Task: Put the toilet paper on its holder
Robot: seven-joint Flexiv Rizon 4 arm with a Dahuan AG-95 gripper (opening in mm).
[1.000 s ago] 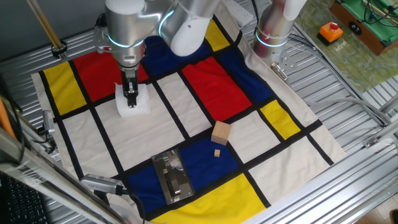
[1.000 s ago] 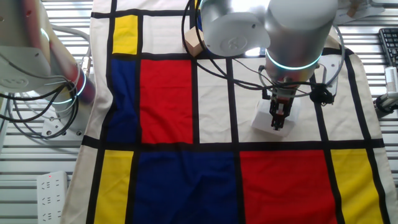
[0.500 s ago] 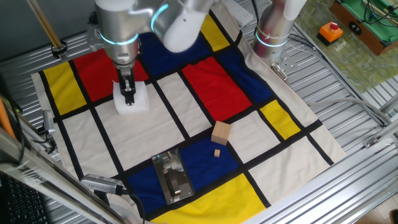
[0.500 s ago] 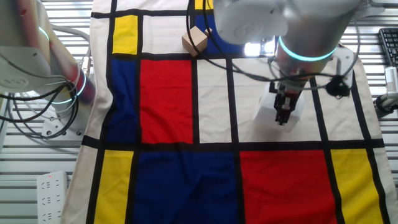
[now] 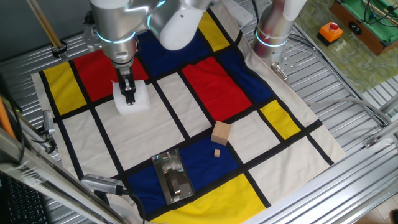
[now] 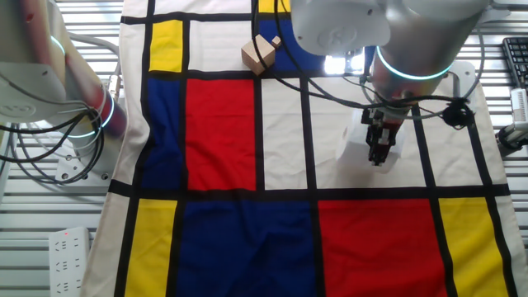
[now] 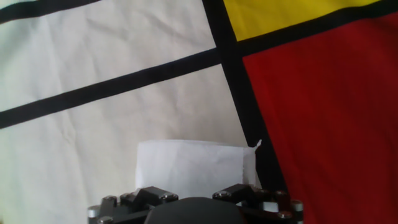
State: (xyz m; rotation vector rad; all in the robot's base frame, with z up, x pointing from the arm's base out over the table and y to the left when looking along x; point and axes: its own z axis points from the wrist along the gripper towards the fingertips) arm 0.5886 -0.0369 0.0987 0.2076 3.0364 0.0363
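- Cloth point(image 5: 186, 124) in red, yellow, blue and white blocks with black lines covers the table in one fixed view. The toilet paper point(image 5: 138, 101) stands on a white block near the red one at the far left, and the gripper point(image 5: 129, 98) comes straight down onto it, its dark fingers point(image 5: 129, 91) at the roll's top. They look open, not clamped on the roll, though the contact itself is too small to confirm.
- Same view: the holder point(image 5: 171, 176), a shiny chrome plate with a bar, lies on a blue block at the near edge, well apart from the roll. A tan wooden cube point(image 5: 221, 132) sits between white and blue blocks, with a small wooden piece point(image 5: 217, 152) just beside it.
- The other fixed view shows the gripper point(image 6: 379, 153) pointing down into the toilet paper point(image 6: 358, 142) on a white block above the red one. The wooden cube point(image 6: 258, 54) sits near the top edge.
- Hand view: the toilet paper point(image 7: 186, 168) fills the lower middle, directly above the gripper's dark body; a loose paper corner sticks up at its right. The fingertips are hidden.
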